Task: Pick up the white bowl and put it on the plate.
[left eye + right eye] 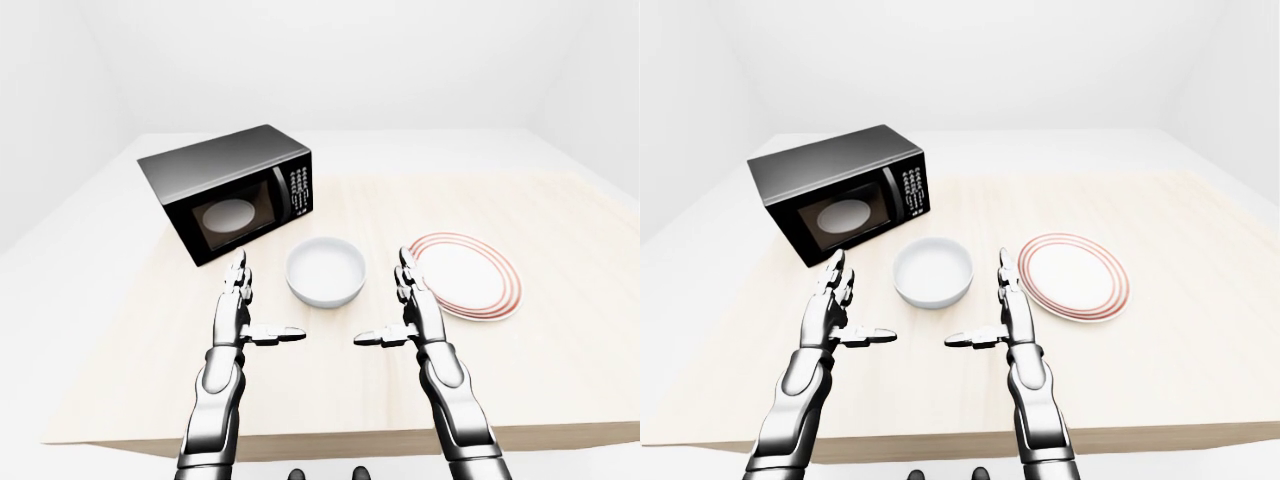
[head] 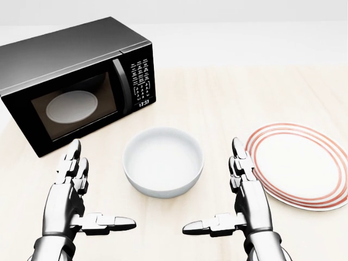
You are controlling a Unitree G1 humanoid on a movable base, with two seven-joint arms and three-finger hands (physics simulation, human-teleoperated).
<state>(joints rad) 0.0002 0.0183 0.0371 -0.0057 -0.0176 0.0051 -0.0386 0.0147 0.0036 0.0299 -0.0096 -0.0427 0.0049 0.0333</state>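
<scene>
Bowl [image 2: 163, 161] between open robot hands.

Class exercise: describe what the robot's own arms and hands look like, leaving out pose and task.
Both the left hand and right hand are glossy silver-grey metal with darker joints, four segmented fingers and a thumb each. The forearms are smooth chrome-like shells with black wrist bands. No cables or markings show.

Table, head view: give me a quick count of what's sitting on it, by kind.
Microwave: 1
Bowl: 1
Plate: 1
Total: 3 things on the table.
</scene>
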